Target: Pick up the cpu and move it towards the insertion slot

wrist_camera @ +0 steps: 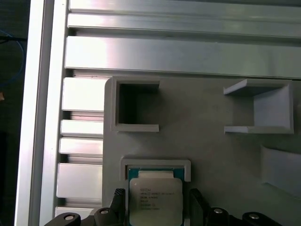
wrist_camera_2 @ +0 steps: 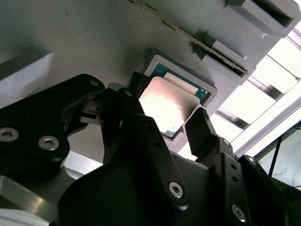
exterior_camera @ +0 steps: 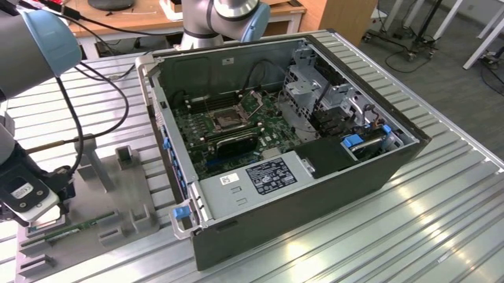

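The cpu [wrist_camera: 155, 200], a flat square chip with a silvery face, lies in a shallow pocket of the grey fixture [wrist_camera: 207, 141]. In both wrist views my gripper [wrist_camera: 157, 207] straddles it, one dark finger [wrist_camera: 120, 205] on each side with a narrow gap to the chip's edges, so the jaws stand open around it. The second wrist view shows the cpu [wrist_camera_2: 162, 101] between the fingertips [wrist_camera_2: 200, 120] of the gripper [wrist_camera_2: 164, 106]. In the exterior view the gripper [exterior_camera: 39, 215] hangs low over the fixture at the left. The insertion slot [exterior_camera: 228, 121] sits on the green board inside the computer case.
The open computer case [exterior_camera: 315, 194] stands on the ribbed metal table [exterior_camera: 425, 236], with high walls around the board. On the fixture a green memory stick [exterior_camera: 75, 229] lies beside the gripper. Raised grey pockets [wrist_camera: 136, 106] and posts [exterior_camera: 126, 156] stand on the fixture. Cables [exterior_camera: 75, 118] hang by the arm.
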Robot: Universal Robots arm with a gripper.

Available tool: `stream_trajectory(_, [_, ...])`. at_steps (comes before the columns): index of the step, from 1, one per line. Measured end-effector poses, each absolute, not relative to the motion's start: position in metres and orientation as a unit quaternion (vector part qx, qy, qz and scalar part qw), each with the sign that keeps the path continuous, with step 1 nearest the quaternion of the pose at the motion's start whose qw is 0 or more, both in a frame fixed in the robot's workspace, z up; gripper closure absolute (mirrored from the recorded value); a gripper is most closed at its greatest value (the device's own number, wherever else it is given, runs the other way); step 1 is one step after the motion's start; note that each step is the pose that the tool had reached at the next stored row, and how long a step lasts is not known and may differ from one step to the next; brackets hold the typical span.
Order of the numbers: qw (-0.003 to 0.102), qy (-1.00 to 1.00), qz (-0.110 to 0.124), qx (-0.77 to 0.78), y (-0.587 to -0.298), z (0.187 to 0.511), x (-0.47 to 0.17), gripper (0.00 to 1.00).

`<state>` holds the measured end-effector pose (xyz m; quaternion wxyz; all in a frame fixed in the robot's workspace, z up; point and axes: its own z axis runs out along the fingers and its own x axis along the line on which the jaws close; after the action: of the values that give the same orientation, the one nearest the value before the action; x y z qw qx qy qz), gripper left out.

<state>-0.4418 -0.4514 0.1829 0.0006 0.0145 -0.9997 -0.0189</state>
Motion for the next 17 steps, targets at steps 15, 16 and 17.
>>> stream_trajectory(15, [0.001, -1.000, -0.019, 0.018, -0.4513, 0.1826, -0.4427, 0.35])
stream_trajectory(16, [0.001, -1.000, -0.019, 0.018, -0.4513, 0.1826, -0.4427, 0.35])
stream_trajectory(17, [0.001, -1.000, -0.019, 0.018, -0.4513, 0.1826, -0.4427, 0.35])
